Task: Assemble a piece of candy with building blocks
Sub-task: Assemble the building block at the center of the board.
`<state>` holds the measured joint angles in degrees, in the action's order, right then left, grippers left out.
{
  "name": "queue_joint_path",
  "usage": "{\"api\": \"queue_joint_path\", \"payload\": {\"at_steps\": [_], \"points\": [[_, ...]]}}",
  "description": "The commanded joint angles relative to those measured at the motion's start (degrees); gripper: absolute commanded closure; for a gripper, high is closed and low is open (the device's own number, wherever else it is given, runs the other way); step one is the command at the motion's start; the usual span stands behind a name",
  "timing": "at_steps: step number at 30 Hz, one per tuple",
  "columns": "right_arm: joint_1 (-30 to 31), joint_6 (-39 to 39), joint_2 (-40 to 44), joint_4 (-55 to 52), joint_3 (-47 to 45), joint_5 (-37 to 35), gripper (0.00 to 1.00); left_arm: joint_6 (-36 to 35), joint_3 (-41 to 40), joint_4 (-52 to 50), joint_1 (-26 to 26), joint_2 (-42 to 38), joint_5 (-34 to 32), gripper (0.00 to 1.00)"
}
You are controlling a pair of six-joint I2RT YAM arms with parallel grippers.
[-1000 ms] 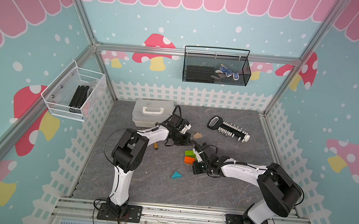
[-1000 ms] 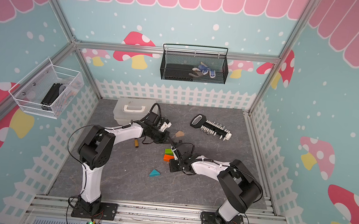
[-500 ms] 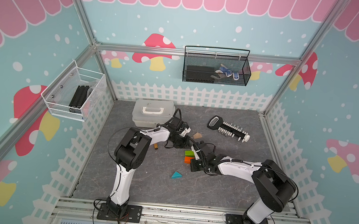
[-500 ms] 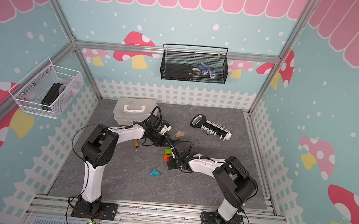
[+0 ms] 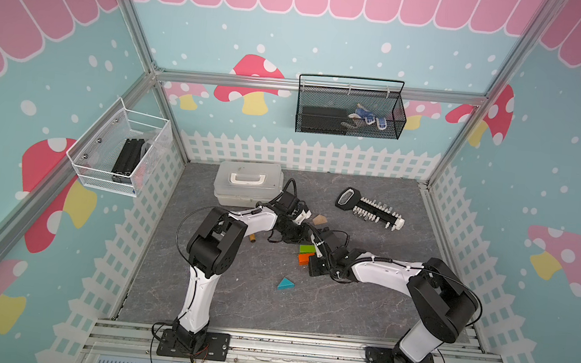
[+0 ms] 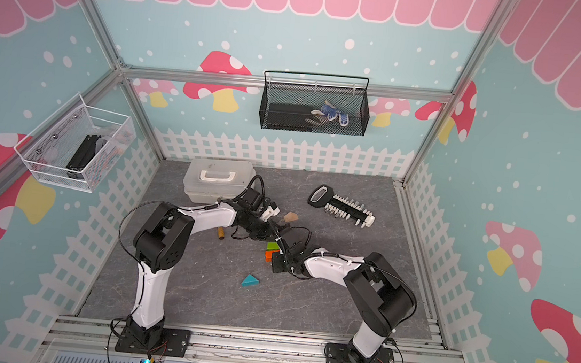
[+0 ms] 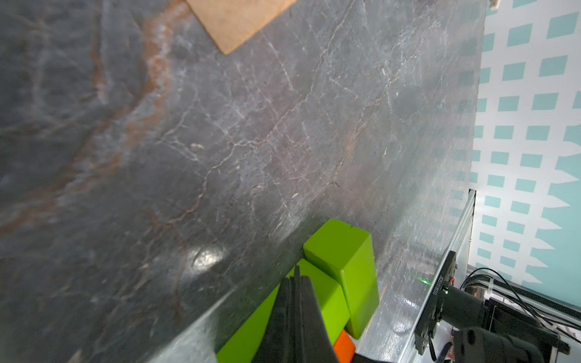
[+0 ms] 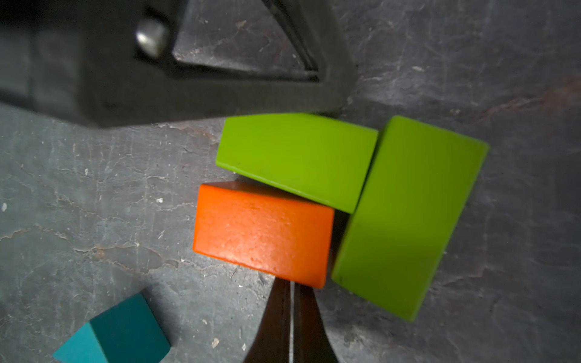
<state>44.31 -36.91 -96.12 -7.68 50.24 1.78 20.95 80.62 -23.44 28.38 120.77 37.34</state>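
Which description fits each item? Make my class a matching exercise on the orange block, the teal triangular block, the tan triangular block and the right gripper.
Column A
1. orange block
2. teal triangular block
3. tan triangular block
4. right gripper

Column B
a. alone, nearest the front rail
b. shut, tips at a block's edge
c. beside two lime-green blocks
d. alone, nearest the screwdriver bit set

Pairs: 1-c, 2-a, 3-d, 4-b
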Motion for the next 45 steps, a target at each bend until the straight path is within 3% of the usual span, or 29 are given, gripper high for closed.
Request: {"api": "queue_joint_path", "payload": {"at_steps": [1,7,11,16,18,21,24,27,30,32,38,45], "points": [[0.2,-0.1,-0.2,-0.7,1.8,-1.4,1.0,-1.3,0.9,-1.0,0.3,0.9,0.8,1.0],[0.2,0.3,1.1,-0.8,2.4,0.2,1.0,0.1,0.3,-0.5,-1.1,-2.1,-0.3,1.0],[0.2,0.7,3.5,-1.4,2.9,2.2,1.0,1.9,-2.4,1.4,-4.6,-11.4,-1.4,1.0],[0.3,0.3,9.9,-3.2,2.3,3.9,1.0,5.9,-10.3,5.5,-16.6,-27.6,-1.9,0.97],[0.2,0.6,13.5,-4.0,1.6,2.4,1.0,8.5,-14.9,8.5,-21.3,-34.9,-3.7,0.9],[-0.9,1.7,18.0,-5.4,0.4,0.5,1.0,9.9,-19.9,9.4,-24.3,-40.9,-7.2,0.86],[-5.7,3.0,20.5,-6.2,-1.4,1.8,1.0,11.8,-23.1,9.1,-24.4,-41.7,-7.6,0.91],[-11.7,5.0,21.7,-6.4,-3.7,3.8,1.0,18.6,-28.1,14.2,-24.3,-40.2,-7.1,1.0],[-16.4,8.0,20.0,-6.4,-4.4,5.6,1.0,25.2,-34.2,24.7,-23.2,-38.0,-5.5,1.0],[-18.3,10.0,16.5,-6.6,-3.5,8.0,1.0,25.9,-35.0,25.4,-21.9,-36.6,-6.5,1.0],[-19.3,11.8,3.8,-4.3,0.5,15.2,1.0,25.7,-33.3,23.4,-15.2,-34.2,-8.7,1.0],[-19.3,12.8,-2.3,-2.9,4.2,16.2,1.0,27.9,-36.8,23.5,-9.7,-33.8,-10.4,1.0]]}}
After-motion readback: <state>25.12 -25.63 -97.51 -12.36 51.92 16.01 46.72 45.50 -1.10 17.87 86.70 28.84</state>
